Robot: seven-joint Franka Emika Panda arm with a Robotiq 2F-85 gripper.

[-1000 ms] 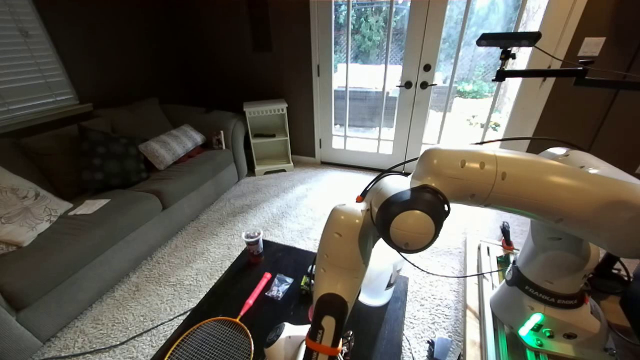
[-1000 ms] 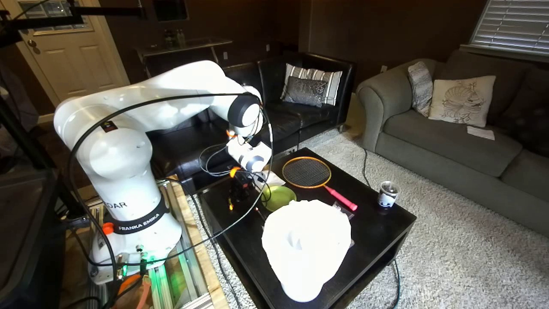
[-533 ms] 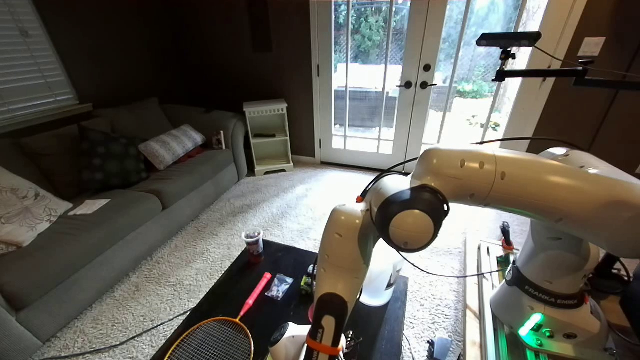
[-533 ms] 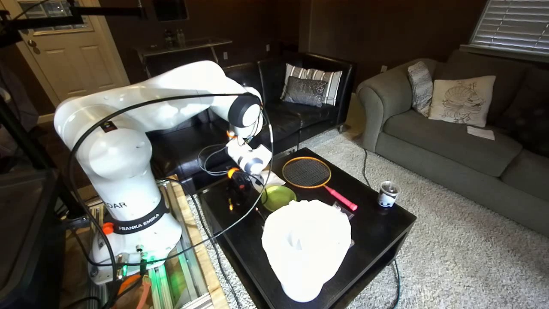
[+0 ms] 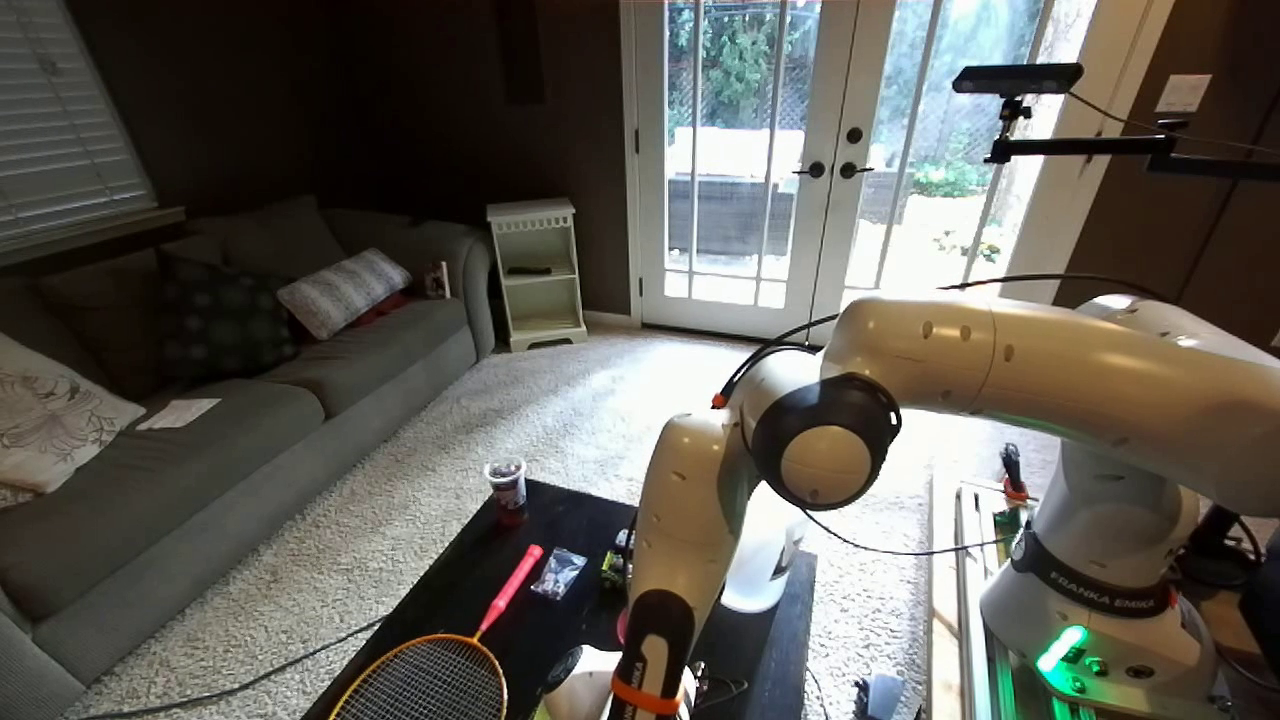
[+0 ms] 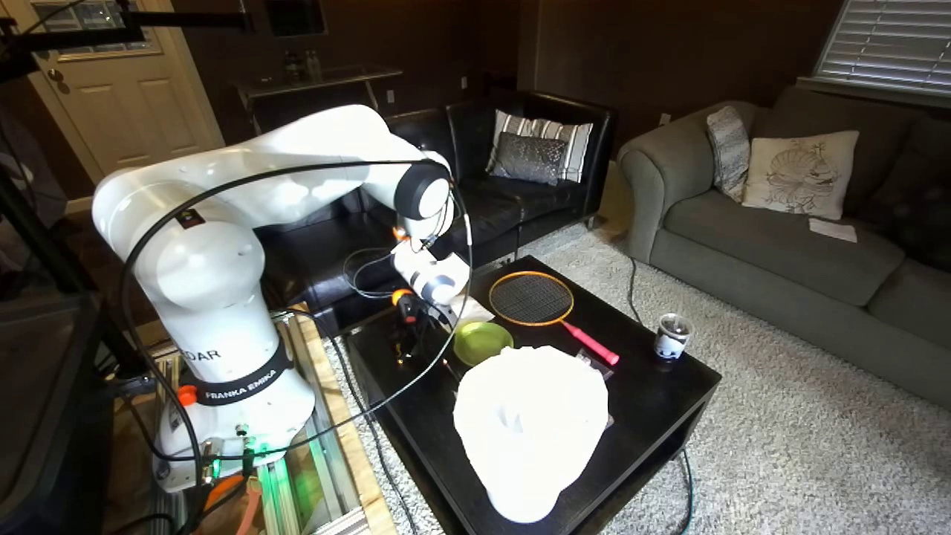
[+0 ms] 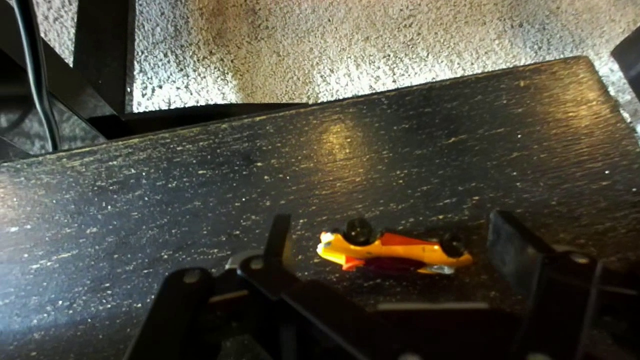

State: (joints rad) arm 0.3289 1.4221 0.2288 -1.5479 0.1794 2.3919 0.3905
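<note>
A small yellow-orange toy car (image 7: 395,252) with black wheels and red parts lies on the dark table (image 7: 200,190), its wheels toward the top of the wrist view. Around it my gripper (image 7: 393,230) stands open, one finger beyond each end of the car. Gaps show at both ends, so neither finger appears to touch it. In an exterior view the gripper (image 6: 417,338) is low over the table, and its dark links partly cover the car. A green bowl (image 6: 483,343) stands close beside it.
A tall white bin (image 6: 531,423) stands on the table past the bowl. Also there are an orange-rimmed racket (image 6: 531,299), a cup (image 6: 672,338) and a small plastic bag (image 5: 558,573). A black cable (image 6: 405,394) loops from the arm. The table edge (image 7: 310,103) lies near the gripper.
My jaws have spread wider, their dark links reaching further out in the exterior views. The wrist has turned slightly, and less of the yellow car shows. The bowl, bin and racket have not moved.
</note>
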